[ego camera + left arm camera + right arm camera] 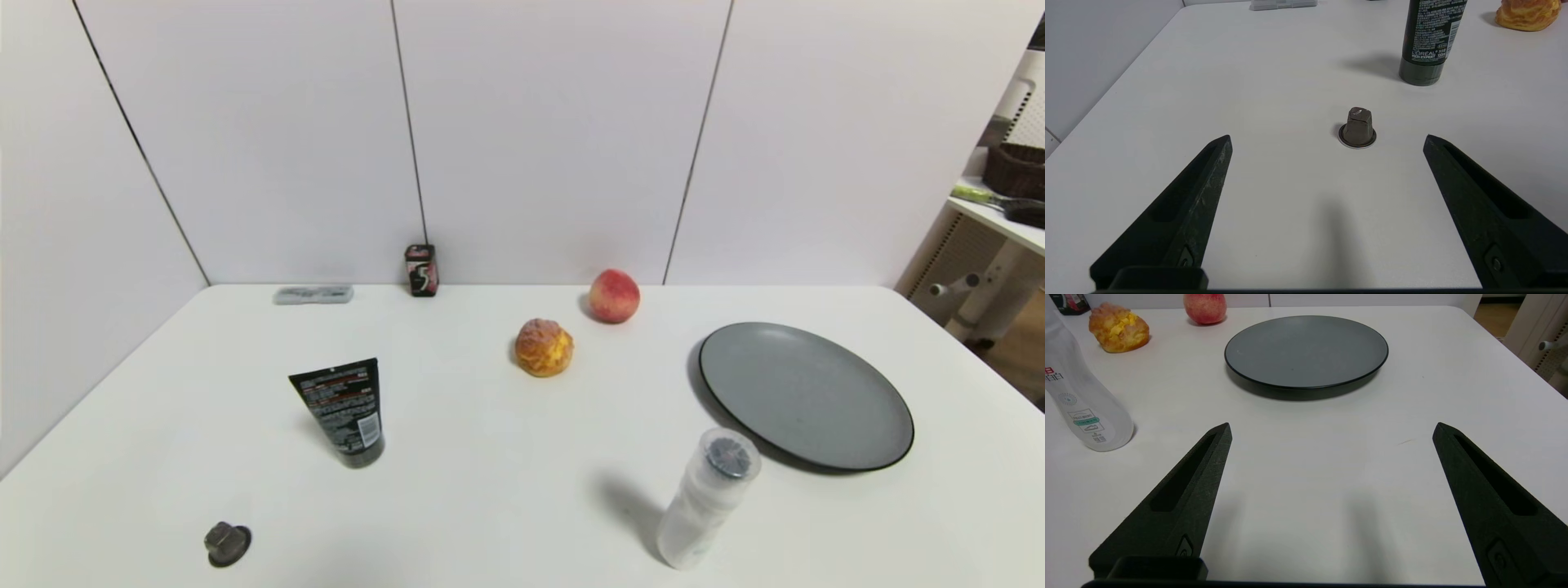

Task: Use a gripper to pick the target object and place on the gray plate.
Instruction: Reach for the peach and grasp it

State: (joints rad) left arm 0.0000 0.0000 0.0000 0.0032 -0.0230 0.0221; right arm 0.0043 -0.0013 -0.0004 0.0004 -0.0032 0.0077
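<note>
The red-pink peach (614,296) sits near the back wall at centre right; it also shows at the far edge of the right wrist view (1205,307). The gray plate (804,394) lies empty on the right, and shows ahead of my right gripper (1306,351). Neither arm shows in the head view. My right gripper (1331,430) is open and empty over bare table, short of the plate. My left gripper (1327,141) is open and empty at the near left, with a small dark capsule (1357,128) just beyond its fingertips.
A cream puff (544,347) sits left of the peach. A clear bottle (707,498) stands near the front, close to the plate. A black tube (343,411), the capsule (226,543), a small red-black box (421,270) and a clear case (313,294) are on the left half.
</note>
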